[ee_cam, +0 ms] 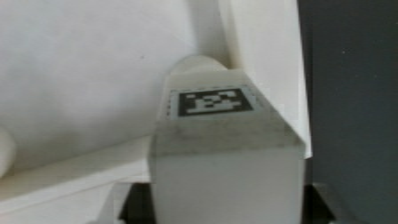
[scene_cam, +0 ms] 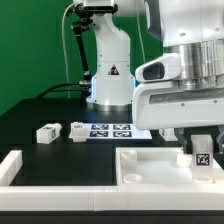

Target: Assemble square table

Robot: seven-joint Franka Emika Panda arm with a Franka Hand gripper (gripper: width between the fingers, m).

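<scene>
**Kid:** What is the pincer doing?

**Helper:** The pincer (scene_cam: pixel 200 147) is narrow. It is closed on one leg (scene_cam: pixel 201 157), a small white block with a black-and-white tag on it.

**Kid:** Where is that leg?

**Helper:** It is inside the tabletop (scene_cam: pixel 150 165), which has a raised rim like a tray. In the exterior view the leg is at the tray's 3 o'clock side, close to the near rim. In the wrist view the leg (ee_cam: pixel 221 150) is right by a corner where two rims meet. I cannot tell if its bottom touches the tray floor.

**Kid:** Is anything else in the tray?

**Helper:** Round sockets in the corners at 8 and 10 o'clock. The rest of the floor is flat and white.

**Kid:** What is on the bench?

**Helper:** On the black bench (scene_cam: pixel 50 152), two loose legs (scene_cam: pixel 46 132) (scene_cam: pixel 78 130) sit side by side, near each other but apart. The marker board (scene_cam: pixel 110 130) lies just at their 3 o'clock. All of these are at 10 o'clock from the tray.

**Kid:** Is there room to move?

**Helper:** There is open black bench between the loose legs and the tray. The white bars (scene_cam: pixel 60 192) make a low edge at 6 and 9 o'clock of the picture.
</scene>
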